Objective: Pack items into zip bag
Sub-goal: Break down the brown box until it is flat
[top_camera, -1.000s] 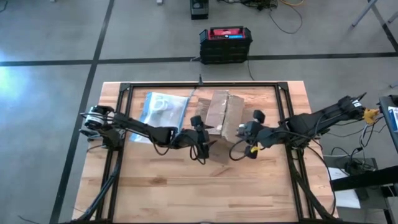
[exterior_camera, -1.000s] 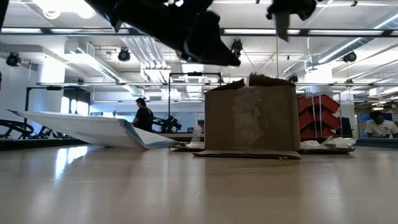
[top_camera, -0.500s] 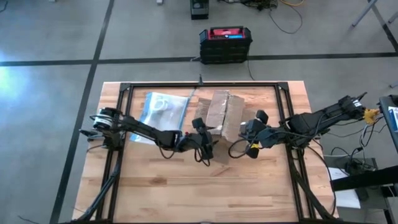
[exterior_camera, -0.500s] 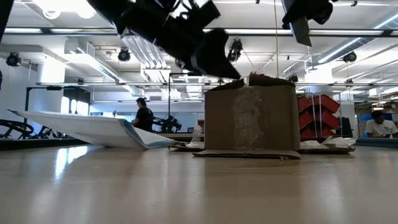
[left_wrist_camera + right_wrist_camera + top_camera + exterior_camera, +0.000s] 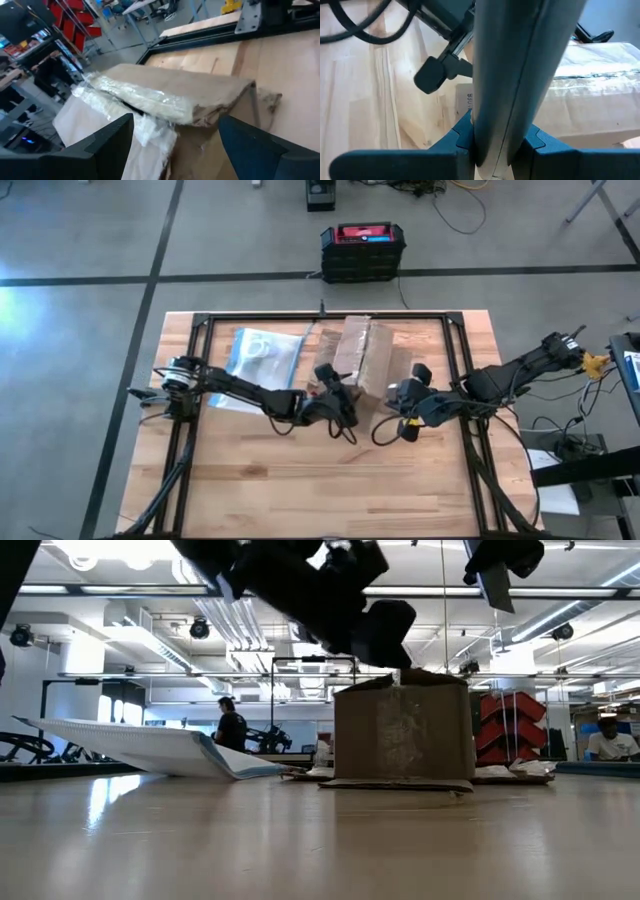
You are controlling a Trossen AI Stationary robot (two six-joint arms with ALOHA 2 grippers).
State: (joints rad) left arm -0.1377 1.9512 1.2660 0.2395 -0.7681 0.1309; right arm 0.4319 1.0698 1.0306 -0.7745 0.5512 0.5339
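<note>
Since the earlier frames my left gripper (image 5: 341,393) has advanced from the near side of the cardboard box (image 5: 360,358) up to its near edge, fingers (image 5: 115,145) spread wide with the box's taped flap between them, and the box now sits slightly further toward the far rail. I see the zip bag (image 5: 258,356) lying flat just left of the box against the far-left rail, an item (image 5: 260,348) inside it, with bare tabletop open across the whole near half. My right gripper (image 5: 409,410) hovers just right of the box, arm stretched in from the right edge, fingers clamped on a slim grey stick-like tool (image 5: 520,75).
</note>
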